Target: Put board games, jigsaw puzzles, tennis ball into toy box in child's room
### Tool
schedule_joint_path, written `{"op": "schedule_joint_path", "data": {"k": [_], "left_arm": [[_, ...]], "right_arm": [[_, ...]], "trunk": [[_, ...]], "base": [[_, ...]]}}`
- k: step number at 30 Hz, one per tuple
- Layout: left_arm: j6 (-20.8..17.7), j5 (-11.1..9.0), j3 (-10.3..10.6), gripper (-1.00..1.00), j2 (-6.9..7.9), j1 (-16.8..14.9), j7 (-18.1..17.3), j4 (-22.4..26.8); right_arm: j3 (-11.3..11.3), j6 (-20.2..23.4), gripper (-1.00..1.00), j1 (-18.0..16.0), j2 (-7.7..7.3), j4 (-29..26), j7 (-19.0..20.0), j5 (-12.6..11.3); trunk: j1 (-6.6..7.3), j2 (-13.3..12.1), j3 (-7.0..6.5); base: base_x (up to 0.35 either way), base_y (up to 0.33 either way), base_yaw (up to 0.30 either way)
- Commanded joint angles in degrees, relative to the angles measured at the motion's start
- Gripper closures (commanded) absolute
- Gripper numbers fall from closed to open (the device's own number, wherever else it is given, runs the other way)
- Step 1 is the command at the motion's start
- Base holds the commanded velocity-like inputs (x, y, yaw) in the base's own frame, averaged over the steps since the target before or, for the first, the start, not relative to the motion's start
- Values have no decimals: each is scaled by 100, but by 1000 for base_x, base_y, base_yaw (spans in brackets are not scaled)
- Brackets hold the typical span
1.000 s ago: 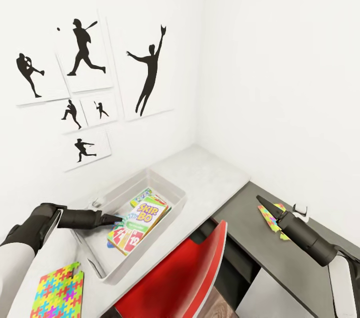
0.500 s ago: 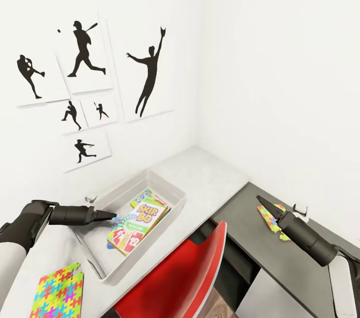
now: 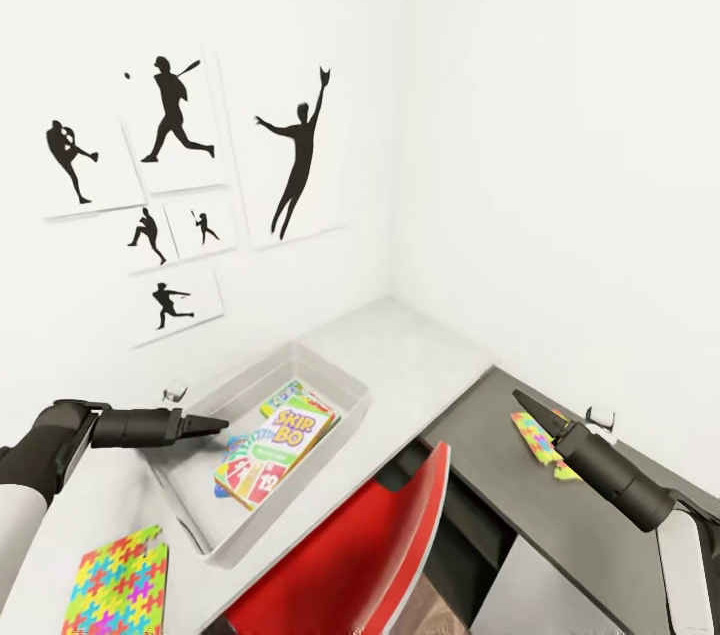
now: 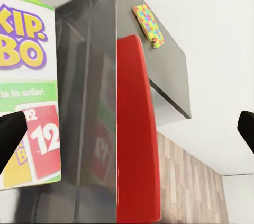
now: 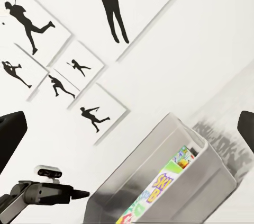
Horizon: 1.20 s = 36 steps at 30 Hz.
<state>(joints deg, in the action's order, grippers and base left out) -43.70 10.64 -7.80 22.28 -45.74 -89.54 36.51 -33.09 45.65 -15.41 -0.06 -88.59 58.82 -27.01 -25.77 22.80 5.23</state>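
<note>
Toys first: the green-yellow-red flat game box lettered SKIP-BO (image 3: 276,453) lies inside the shallow light-grey toy box with flared sides (image 3: 330,367), on top of another colourful flat box (image 3: 283,393) whose cover I cannot read. The bin sits on the pale grey top of the long L-shaped desk (image 3: 420,355), close to the corner of the white walls. My left gripper (image 3: 214,426) hovers over the bin's near-left rim, pointing at the SKIP-BO box, with fingers apart and empty, as my left wrist camera shows them at opposite edges. One thin multicoloured jigsaw puzzle square (image 3: 117,583) lies on the desk near my left arm, outside the bin. A second jigsaw square (image 3: 532,437) lies on the dark part of the desk, just beside my right gripper (image 3: 524,403), whose fingers are also spread wide and hold nothing. A red curved chair back (image 3: 350,555) stands between the two desk sections. Black sports-silhouette pictures (image 3: 185,185) hang on the wall above the bin.
</note>
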Motion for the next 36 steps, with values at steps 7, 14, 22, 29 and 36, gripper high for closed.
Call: {"op": "schedule_joint_path", "data": {"k": [7, 14, 22, 29, 36], "left_arm": [[-63, 61, -27, -100, -4, -5, -46, 5], [-64, 61, -28, -100, -4, -5, -46, 5], [-60, 55, -28, -100, -4, -5, -46, 5], [-59, 53, -28, -100, -4, -5, -46, 5], [-59, 52, -28, -100, -6, -5, -46, 5]], "right_arm": [[-5, 31, -100, -5, 0, 1, 7, -14], [-5, 31, -100, -5, -2, 4, 7, -12], [-5, 31, -100, -5, 3, 2, 7, -15], [-5, 31, -100, -5, 0, 5, 7, -11], [-5, 28, -100, -5, -2, 14, 7, -12]], "trunk": [[-2, 12, -53], [-2, 12, -119], [-2, 12, -195], [-2, 12, -261], [-2, 12, -327]], "base": [[-234, 0, 0], [-311, 0, 0], [-178, 0, 0], [-16, 0, 0], [-1, 0, 1]]}}
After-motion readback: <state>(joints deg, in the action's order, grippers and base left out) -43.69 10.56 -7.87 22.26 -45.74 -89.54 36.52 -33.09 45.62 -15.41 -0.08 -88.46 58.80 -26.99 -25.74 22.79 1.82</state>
